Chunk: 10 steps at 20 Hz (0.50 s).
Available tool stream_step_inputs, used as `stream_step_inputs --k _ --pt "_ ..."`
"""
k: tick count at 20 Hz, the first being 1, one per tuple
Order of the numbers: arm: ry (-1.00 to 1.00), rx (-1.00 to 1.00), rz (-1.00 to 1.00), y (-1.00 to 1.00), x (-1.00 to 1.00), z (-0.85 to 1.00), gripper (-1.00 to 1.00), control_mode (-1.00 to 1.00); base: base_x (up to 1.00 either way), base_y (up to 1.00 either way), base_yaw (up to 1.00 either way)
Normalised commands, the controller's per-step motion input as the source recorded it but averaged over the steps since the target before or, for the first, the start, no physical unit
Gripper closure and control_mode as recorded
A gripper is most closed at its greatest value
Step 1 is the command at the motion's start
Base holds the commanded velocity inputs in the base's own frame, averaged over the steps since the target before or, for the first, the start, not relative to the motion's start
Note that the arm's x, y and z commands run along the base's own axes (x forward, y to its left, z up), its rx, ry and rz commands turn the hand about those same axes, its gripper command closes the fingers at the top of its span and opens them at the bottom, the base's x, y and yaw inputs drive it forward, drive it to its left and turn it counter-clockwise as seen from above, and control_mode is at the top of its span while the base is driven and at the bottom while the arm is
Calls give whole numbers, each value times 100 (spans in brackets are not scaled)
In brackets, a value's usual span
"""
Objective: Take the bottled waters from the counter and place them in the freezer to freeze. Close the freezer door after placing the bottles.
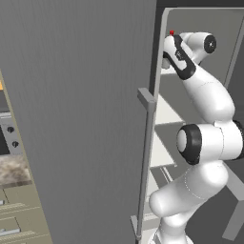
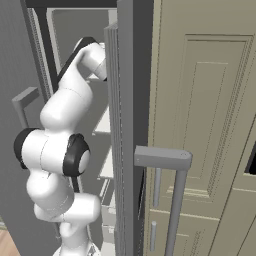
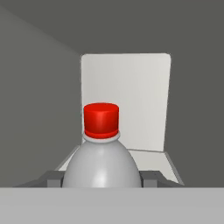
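Gripper (image 3: 101, 180) closed on the red-capped bottle (image 3: 101, 153): both finger tips sit against the bottle's lower shoulder, one on each side, with the bottle upright between them and its red cap pointing up in the hand view. Beyond the bottle lie a white shelf (image 3: 151, 159) and a white back panel (image 3: 127, 96), framed by grey inner walls of the freezer (image 3: 39, 100). In the left base view the arm (image 1: 205, 95) reaches high into the open compartment, the red cap just visible at its top. Freezer door (image 1: 81, 119) stands open, its vertical bar handle (image 1: 147, 157) facing the camera. Counter (image 1: 14, 171) visible at far left.
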Motion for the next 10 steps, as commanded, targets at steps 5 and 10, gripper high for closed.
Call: stream_step_inputs --k 5,10 --pt "0 0 0 0 30 -17 100 -100 0 0 0" --pt "0 0 0 0 31 -16 100 -100 0 0 0"
